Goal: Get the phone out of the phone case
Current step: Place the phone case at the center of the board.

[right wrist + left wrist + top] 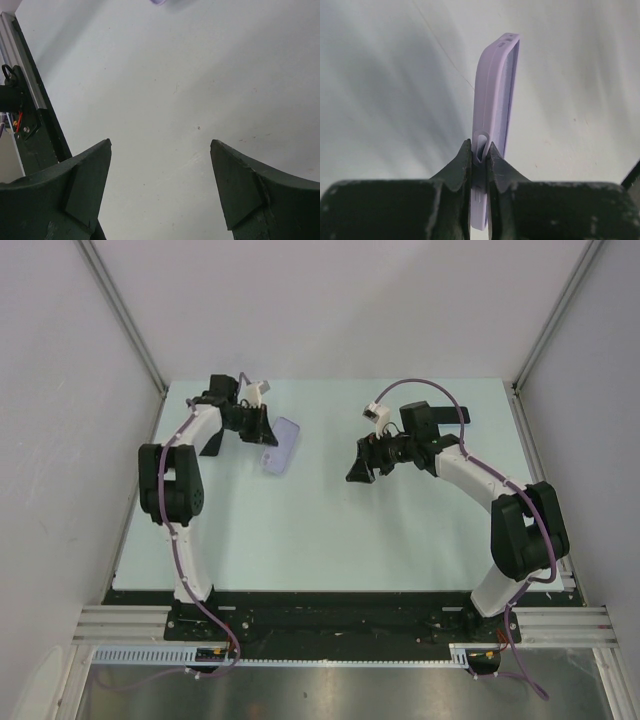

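Lilac phone case [496, 95] pinched edge-on by the middle of its long left side, clamped tight in the left hand [479, 150], jutting out over the pale surface [330, 530] at far left. Over on the other side, right hand [160, 150] released, jaws spread wide, pointing down at the surface, well apart from the case.

- Pale green table [330, 540], evenly lit — soft shadows on it.
- Plain white walls [330, 300] close three sides.
- Metal posts [122, 315] rise at the back corners.
- A metal rail [120, 623] runs along the near edge.
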### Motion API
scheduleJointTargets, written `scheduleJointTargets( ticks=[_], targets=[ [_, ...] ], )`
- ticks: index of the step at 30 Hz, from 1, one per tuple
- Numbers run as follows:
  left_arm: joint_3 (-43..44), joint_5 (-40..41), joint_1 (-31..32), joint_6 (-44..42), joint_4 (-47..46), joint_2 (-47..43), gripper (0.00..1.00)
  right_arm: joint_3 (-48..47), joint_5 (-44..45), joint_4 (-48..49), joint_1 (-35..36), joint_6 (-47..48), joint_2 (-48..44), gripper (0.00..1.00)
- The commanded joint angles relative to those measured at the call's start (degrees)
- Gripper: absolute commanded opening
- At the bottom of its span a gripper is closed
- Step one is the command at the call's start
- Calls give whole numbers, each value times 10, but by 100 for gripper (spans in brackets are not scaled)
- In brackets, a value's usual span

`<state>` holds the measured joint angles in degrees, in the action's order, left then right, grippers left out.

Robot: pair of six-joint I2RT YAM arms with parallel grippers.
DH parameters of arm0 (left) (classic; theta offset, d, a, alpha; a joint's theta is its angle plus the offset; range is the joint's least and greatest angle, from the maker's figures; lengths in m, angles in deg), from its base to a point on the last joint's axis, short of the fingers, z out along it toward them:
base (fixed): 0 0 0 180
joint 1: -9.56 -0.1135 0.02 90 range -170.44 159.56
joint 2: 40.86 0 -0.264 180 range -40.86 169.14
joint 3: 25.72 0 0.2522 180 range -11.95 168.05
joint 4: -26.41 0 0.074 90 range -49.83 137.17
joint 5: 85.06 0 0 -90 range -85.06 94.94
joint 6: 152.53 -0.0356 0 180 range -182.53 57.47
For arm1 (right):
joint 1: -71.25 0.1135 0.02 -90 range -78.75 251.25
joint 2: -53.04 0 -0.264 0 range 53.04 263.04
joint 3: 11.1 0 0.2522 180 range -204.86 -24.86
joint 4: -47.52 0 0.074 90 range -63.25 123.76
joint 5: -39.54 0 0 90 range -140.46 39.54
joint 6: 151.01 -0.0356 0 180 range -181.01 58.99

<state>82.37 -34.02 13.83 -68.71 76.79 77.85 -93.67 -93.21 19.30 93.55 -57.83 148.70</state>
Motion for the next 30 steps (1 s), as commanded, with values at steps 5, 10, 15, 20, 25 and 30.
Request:
scheduleJointTargets(
  ticks=[5, 10, 15, 20, 25, 30],
  targets=[
    [120, 66, -32, 121, -28, 66, 15, -17, 10, 20, 0, 2, -14, 85],
    [157, 97, -41, 129, -28, 108, 16, -17, 12, 19, 3, 3, -13, 84],
    [201, 114, -71, 124, -29, 139, 18, -17, 16, 18, 9, 7, -10, 84],
    [224, 111, -75, 109, -28, 167, 20, -18, 24, 17, 12, 12, -7, 84],
    [232, 114, -75, 89, -27, 184, 29, -17, 28, 17, 15, 15, -6, 84],
    [236, 107, -75, 80, -24, 189, 41, -18, 29, 17, 16, 17, -4, 84]
  ],
)
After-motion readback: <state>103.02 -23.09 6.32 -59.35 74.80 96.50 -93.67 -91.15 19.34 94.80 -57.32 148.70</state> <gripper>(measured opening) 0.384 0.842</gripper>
